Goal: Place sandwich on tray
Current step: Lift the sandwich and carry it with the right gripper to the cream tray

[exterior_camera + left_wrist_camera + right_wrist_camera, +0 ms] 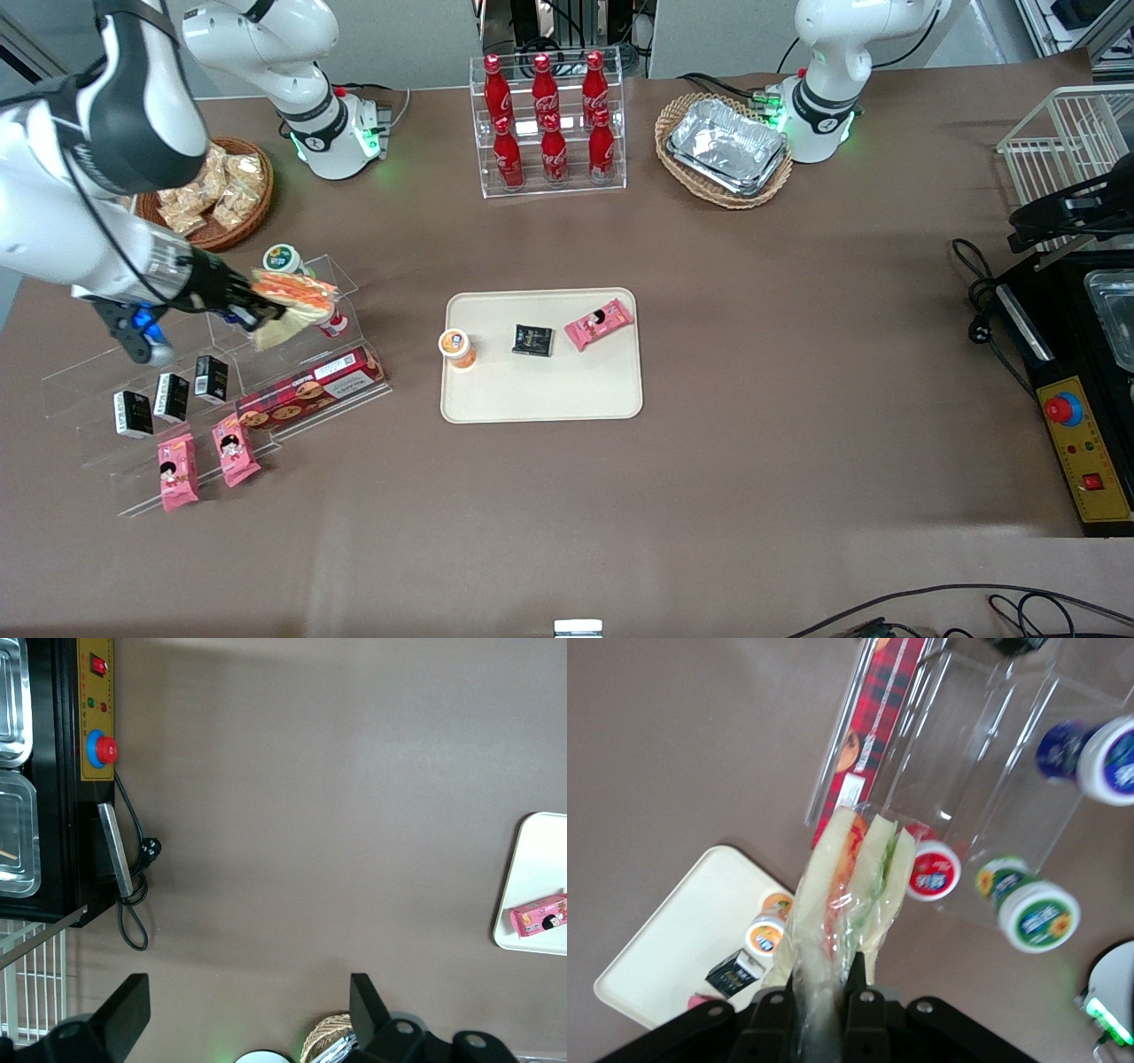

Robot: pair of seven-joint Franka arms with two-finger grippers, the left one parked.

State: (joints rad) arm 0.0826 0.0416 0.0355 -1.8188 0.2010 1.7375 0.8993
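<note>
Sandwich (288, 306): clamped in pincer (257, 312), lifted above acrylic rack (292, 354), left-centre of frame | Tray (549, 399): centre of frame on bench, well apart, holding cup, two packets | Done: pickup | Left: carry, release on tray

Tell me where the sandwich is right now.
The sandwich hangs in the gripper above the clear display shelf, toward the working arm's end, not yet over the tray.

Sandwich (288, 306) in gripper (257, 312) above rack (292, 354), beside tray (542, 390).
</note>
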